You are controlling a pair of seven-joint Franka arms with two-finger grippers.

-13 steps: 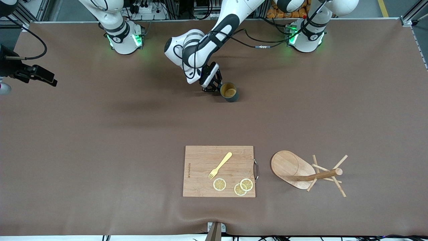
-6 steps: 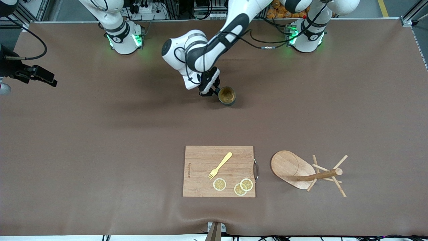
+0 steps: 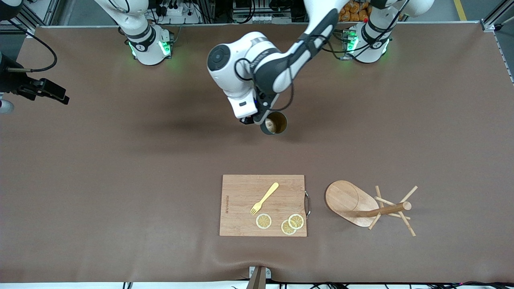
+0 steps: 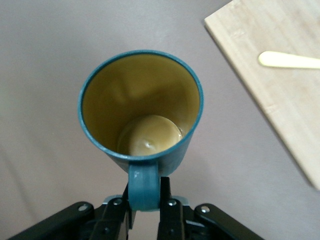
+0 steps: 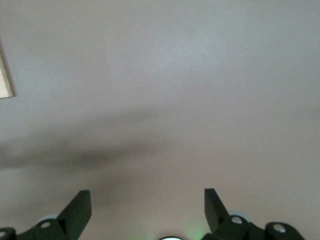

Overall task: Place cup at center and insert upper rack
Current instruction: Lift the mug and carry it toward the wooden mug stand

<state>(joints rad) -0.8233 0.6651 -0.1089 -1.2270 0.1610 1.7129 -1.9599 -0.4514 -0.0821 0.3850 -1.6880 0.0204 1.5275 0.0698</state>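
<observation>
A brown worktop stretches bare under the left tool, which pinches the teal cup by its handle, mouth up, in the air. The open middle lies toward the cutting board. The right tool waits spread wide at its end. The mug tree stands upright beside the board.

Right end effector spread open over bare brown table, board corner

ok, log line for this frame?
left tool: shut on cup handle, over bare table | right tool: open, waiting at table end | upper rack: standing beside cutting board
</observation>
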